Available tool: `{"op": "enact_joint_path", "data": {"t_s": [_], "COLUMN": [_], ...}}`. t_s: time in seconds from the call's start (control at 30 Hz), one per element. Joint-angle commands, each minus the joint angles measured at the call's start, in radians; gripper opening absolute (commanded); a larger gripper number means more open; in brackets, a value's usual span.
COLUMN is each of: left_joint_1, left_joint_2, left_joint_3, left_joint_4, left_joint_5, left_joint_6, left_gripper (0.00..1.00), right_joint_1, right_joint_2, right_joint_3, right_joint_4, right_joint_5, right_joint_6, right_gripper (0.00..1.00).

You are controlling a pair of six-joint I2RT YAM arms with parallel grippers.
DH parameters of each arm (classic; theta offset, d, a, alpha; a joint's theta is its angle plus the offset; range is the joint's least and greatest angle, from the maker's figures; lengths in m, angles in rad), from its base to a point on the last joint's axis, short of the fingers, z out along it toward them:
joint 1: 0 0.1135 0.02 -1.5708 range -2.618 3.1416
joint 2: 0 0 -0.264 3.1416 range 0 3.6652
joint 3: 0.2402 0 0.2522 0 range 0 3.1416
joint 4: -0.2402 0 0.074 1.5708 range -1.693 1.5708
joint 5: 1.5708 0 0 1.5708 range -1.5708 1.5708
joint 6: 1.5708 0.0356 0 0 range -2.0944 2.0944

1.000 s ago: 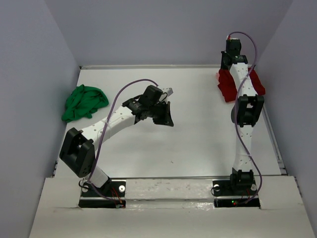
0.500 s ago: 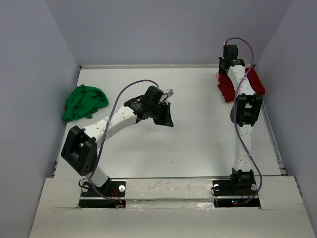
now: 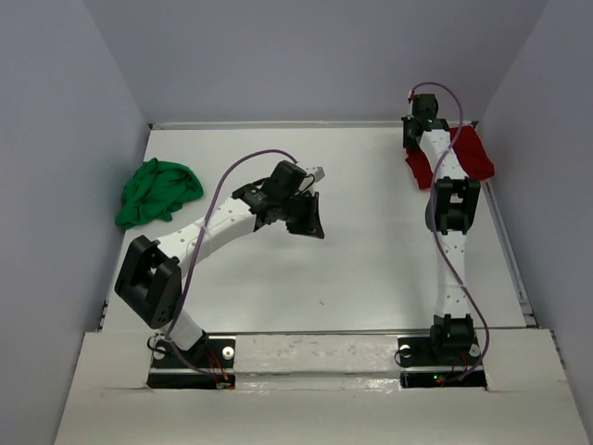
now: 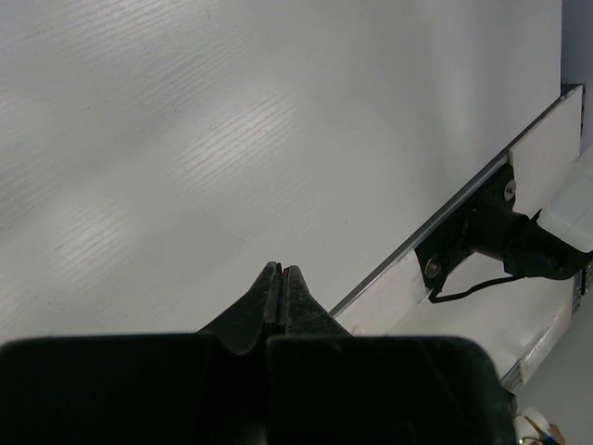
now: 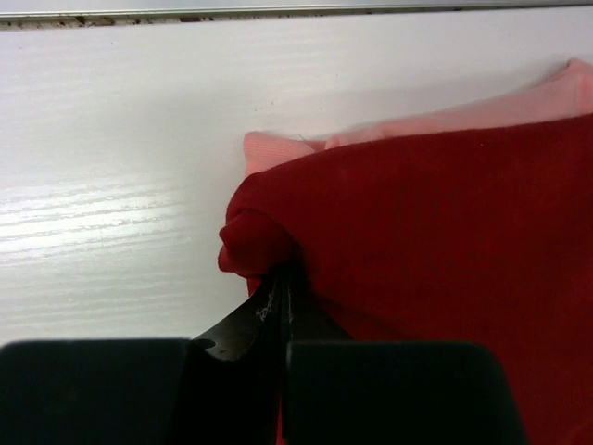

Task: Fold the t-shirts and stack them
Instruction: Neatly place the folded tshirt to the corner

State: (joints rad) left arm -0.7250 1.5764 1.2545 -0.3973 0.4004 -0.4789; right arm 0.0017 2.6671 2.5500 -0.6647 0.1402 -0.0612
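Observation:
The dark red t-shirt point(image 3: 473, 153) lies at the table's far right corner, partly behind the right arm. In the right wrist view the dark red t-shirt point(image 5: 445, 213) lies over the salmon pink t-shirt point(image 5: 435, 123), of which only the far edge shows. My right gripper point(image 5: 283, 275) is shut on a bunched left edge of the red shirt; it also shows in the top view point(image 3: 416, 148). The bright green t-shirt point(image 3: 156, 191) lies crumpled at the left side. My left gripper point(image 3: 309, 221) is shut and empty over the table's middle, as the left wrist view point(image 4: 281, 270) shows.
A raised metal rim point(image 3: 278, 124) runs along the table's far edge, close behind the shirts in the right wrist view point(image 5: 278, 13). Grey walls stand on the left, right and back. The right arm's base point(image 4: 500, 246) shows in the left wrist view.
My right gripper has moved down and slightly left with the red shirt's edge in it, and the shirt has bunched that way. The left arm has barely moved.

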Motion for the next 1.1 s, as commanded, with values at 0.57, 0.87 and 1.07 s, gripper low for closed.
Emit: {"op": "enact_joint_path", "data": {"t_s": [0.57, 0.87, 1.07], "left_joint_1": [-0.008, -0.014, -0.022], "left_joint_2": [-0.026, -0.064, -0.151], "left_joint_3": [0.042, 0.085, 0.046], "left_joint_4": [-0.009, -0.023, -0.020], "left_joint_5": [-0.119, -0.421, -0.638], "left_joint_6": [-0.021, 0.006, -0.003], "left_gripper": [0.00, 0.18, 0.19], "right_joint_1": [0.044, 0.110, 0.216], "right_joint_2": [-0.398, -0.785, -1.045], "right_joint_3": [-0.069, -0.492, -0.873], "right_joint_4": [0.039, -0.001, 0.071], "right_joint_5": [0.009, -0.064, -0.039], "right_joint_6": [0.009, 0.204, 0.242], "right_gripper": [0.71, 0.80, 0.83]}}
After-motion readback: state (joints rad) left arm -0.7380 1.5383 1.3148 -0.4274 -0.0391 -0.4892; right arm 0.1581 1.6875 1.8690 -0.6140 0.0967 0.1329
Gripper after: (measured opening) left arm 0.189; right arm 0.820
